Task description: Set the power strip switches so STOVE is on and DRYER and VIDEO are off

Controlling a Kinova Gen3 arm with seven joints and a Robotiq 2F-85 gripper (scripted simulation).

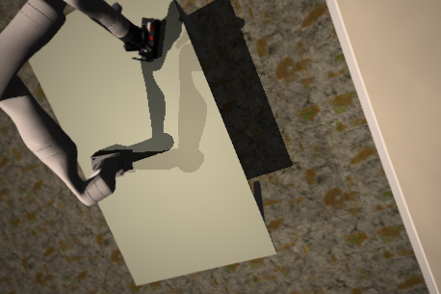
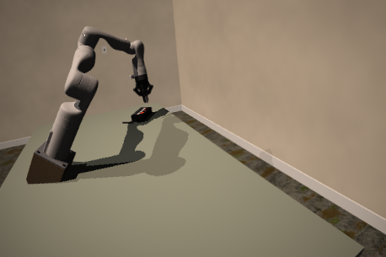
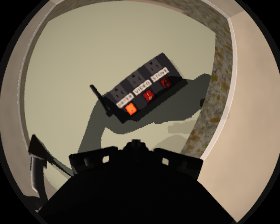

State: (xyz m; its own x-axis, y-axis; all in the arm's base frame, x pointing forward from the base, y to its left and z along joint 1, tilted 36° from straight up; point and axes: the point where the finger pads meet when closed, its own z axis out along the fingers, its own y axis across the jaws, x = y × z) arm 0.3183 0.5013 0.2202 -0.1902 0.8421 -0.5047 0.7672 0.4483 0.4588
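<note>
Hand (image 2: 146,94) shut, empty, pointing downward

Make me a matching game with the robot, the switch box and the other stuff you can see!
Things:
1. end effector
2. power strip
3. arm's base
4. floor

Where or how:
A. brown block at the table's near left in the exterior view
B. shut, up in the air above the strip
C. mottled brown and green, beside the table
D. black, lying switches-up on the table near the far corner

Pairs: 1-B, 2-D, 3-A, 4-C
</note>
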